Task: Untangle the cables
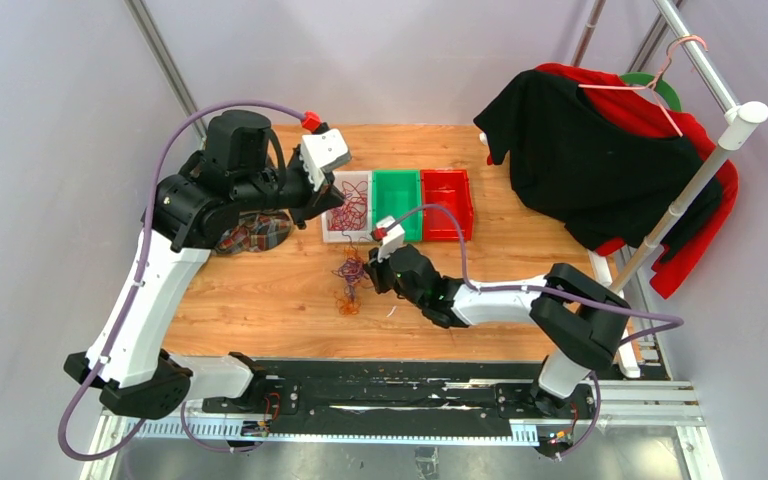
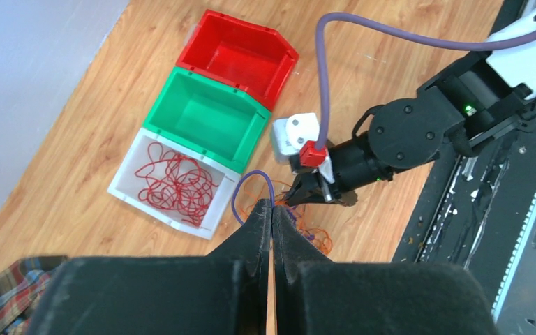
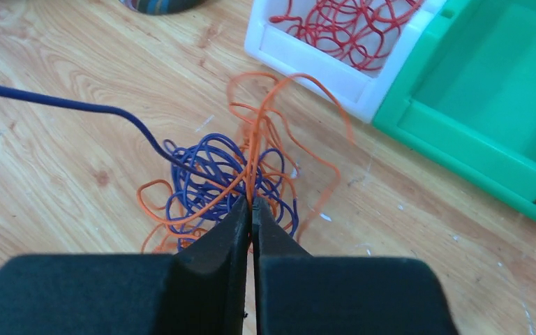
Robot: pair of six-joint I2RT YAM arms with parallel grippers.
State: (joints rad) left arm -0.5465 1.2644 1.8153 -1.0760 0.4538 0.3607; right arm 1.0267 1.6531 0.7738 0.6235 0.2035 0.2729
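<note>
Two pincers, both pinched tight. The left gripper (image 2: 272, 211) has its jaws closed on a purple cable (image 2: 255, 173) that loops up from the heap. The right gripper (image 3: 252, 204) clamps an orange cable (image 3: 255, 153) at its tips. Just beyond lies the tangle of orange and purple cables (image 3: 209, 171) on the wooden table (image 3: 63, 160). It is near a white bin (image 2: 153, 215) holding red cables (image 2: 174, 185), with a green bin (image 2: 202, 115) and a red bin (image 2: 241, 52) alongside.

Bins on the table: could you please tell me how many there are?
3, in a row: white bin left, holding red cables; green bin middle; red bin right.
</note>
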